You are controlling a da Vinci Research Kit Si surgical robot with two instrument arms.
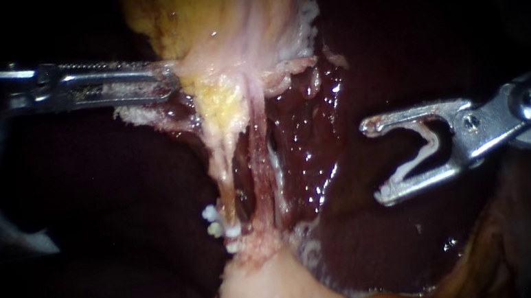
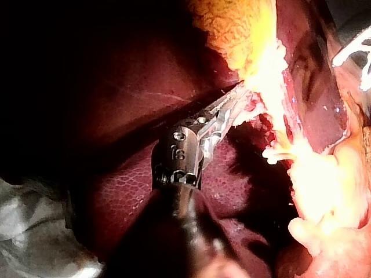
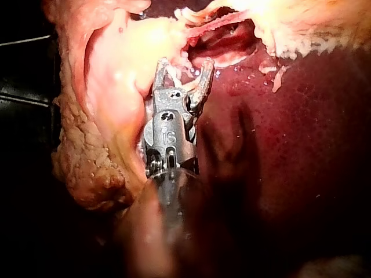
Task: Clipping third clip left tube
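Note:
Two pale tubes run down from the gallbladder [image 1: 232,8]: the left tube [image 1: 224,172] and the right tube [image 1: 260,167]. Small white clips [image 1: 212,221] sit low on the left tube, one more [image 1: 232,246] just under them. My left instrument [image 1: 165,80] [image 2: 235,107] is shut on pale tissue at the gallbladder's lower end. My right instrument [image 1: 373,161] [image 3: 182,72] stands well to the right of both tubes, over the liver. Its jaws are spread wide and hold a white clip [image 1: 426,144] between them, touching no tube.
Dark red liver [image 1: 112,191] lies on both sides of the tubes, with wet raw tissue [image 1: 309,136] between the right tube and my right instrument. Yellow fat [image 1: 220,100] sits where the tubes leave the gallbladder. A pale mass of tissue [image 1: 265,294] lies below the clips.

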